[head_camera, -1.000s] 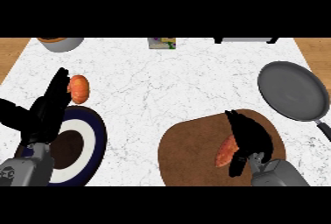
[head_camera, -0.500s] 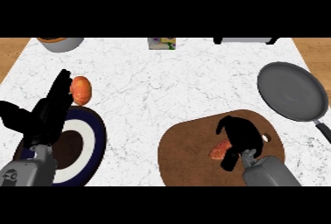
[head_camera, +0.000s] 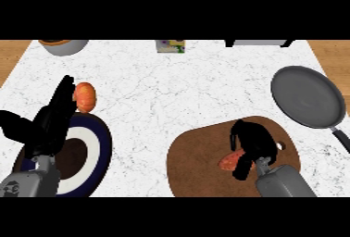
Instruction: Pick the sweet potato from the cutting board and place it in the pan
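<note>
This is a kitchen. A white marble tabletop (head_camera: 178, 88) carries a grey pan (head_camera: 308, 95), a brown cutting board (head_camera: 195, 157) with a sweet potato (head_camera: 230, 160) on it, a dark-rimmed plate (head_camera: 96, 148), and a grey bowl (head_camera: 65, 45) at the far edge.

We are seeing the sweet potato (head_camera: 230, 161) as a small orange-red lump lying on the cutting board, tucked under our right hand (head_camera: 252, 142). The hand's dark fingers are curling round it and hiding its right end, so only the left end is peeking out at the hand's left side. The cutting board (head_camera: 195, 157), brown and rounded, is lying flat beneath the hand and spreading out to its left. The pan (head_camera: 306, 96), grey and round, is sitting beyond the hand and to its right, well apart, with its dark handle (head_camera: 340, 138) pointing back past the hand's right side.
</note>
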`<state>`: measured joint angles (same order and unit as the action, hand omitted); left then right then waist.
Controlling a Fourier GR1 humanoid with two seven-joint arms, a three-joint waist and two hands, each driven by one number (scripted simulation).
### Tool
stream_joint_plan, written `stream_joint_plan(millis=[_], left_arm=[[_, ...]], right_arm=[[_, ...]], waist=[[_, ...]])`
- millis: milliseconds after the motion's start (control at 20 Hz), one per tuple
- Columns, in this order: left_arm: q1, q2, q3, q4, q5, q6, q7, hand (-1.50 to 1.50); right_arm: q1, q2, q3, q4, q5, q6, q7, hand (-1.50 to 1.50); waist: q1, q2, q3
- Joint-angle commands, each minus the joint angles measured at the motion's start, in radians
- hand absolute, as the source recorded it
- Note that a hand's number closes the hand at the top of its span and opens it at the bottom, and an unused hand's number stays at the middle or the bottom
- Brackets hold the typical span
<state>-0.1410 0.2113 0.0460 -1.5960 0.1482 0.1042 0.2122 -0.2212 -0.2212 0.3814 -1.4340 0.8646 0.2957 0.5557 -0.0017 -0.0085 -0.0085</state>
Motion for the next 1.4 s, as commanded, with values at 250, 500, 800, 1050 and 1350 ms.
stream_joint_plan(millis=[250, 500, 800, 1050, 1350], left_arm=[[0.011, -0.011, -0.012, -0.057, -0.008, 0.008, 0.051, 0.0], [0.03, -0.034, -0.014, -0.012, -0.017, 0.011, 0.009, 0.0], [-0.017, 0.007, 0.03, 0.009, 0.0, -0.011, 0.013, 0.0], [-0.047, -0.02, 0.013, 0.032, -0.043, 0.016, 0.005, 0.0], [-0.011, -0.011, 0.041, 0.019, 0.002, -0.041, -0.009, 0.0]], right_arm=[[0.099, -0.16, 0.113, -0.159, 0.019, -0.003, -0.346, 1.5], [0.092, -0.264, 0.03, -0.347, 0.113, -0.144, -0.361, 1.5], [0.074, -0.318, -0.074, -0.633, 0.136, -0.128, -0.297, 1.5], [0.168, -0.345, -0.241, -0.744, 0.029, -0.077, -0.327, 1.5], [0.001, -0.27, -0.358, -0.631, -0.044, -0.003, -0.274, 1.5]], waist=[[-0.001, 0.005, 0.009], [-0.013, 0.002, 0.008], [-0.017, 0.003, 0.008], [-0.009, 0.008, 0.009], [0.005, 0.01, 0.008]])
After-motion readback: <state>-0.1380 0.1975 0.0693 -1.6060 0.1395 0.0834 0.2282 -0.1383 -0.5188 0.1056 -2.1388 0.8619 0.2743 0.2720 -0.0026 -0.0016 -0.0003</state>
